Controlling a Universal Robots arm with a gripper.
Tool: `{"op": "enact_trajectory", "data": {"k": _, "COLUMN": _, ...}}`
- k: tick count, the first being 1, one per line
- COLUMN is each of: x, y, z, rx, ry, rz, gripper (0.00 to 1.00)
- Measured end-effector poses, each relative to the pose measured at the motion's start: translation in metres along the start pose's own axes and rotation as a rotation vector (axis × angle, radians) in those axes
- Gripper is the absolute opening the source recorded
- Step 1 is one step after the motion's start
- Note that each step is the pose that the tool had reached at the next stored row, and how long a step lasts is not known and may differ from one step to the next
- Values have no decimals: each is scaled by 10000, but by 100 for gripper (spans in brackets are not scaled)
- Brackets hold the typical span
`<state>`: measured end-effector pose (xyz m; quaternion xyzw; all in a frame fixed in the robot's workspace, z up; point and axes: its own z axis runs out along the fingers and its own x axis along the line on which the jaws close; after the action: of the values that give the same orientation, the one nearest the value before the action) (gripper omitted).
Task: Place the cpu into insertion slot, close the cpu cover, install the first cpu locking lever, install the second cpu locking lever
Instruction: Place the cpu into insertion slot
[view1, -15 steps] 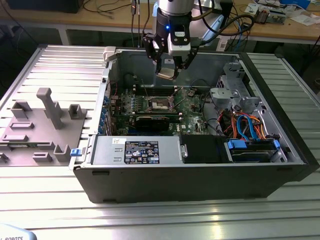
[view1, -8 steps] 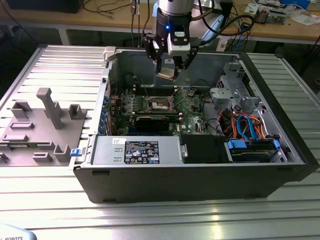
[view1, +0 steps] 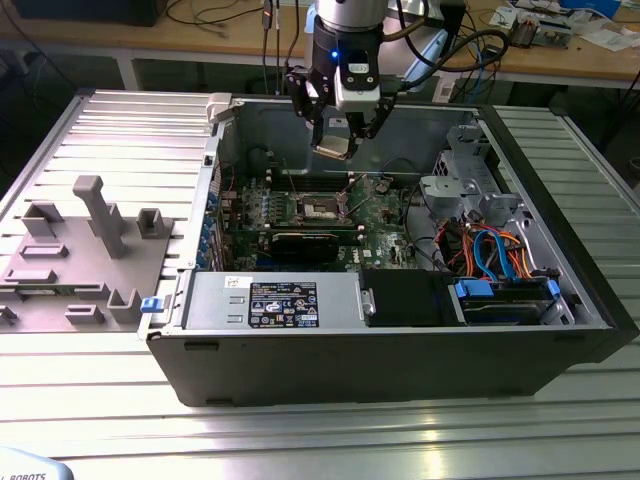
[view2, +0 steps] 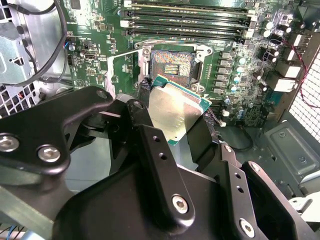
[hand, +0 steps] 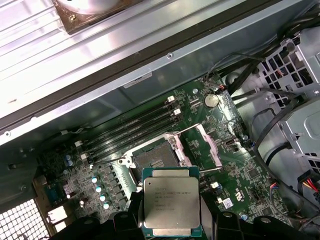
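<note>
Your gripper (view1: 334, 141) pinches the cpu (hand: 171, 202) by opposite edges, apparently tilted, above the insertion slot (hand: 150, 161) and not touching it. The cpu cover (hand: 207, 144) stands open beside the slot. Risk: a tilted or offset descent could bend socket contacts or jam a corner.

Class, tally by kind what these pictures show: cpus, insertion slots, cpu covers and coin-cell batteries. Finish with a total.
cpu: 1
insertion slot: 1
cpu cover: 1
coin-cell battery: 1
Total: 4
</note>
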<state>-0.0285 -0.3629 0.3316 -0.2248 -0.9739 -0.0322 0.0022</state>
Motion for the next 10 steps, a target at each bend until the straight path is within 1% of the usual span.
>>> {"op": "enact_trajectory", "data": {"k": 10, "x": 0, "y": 0, "z": 0, "rx": -2, "ry": -7, "rz": 103, "gripper": 54}}
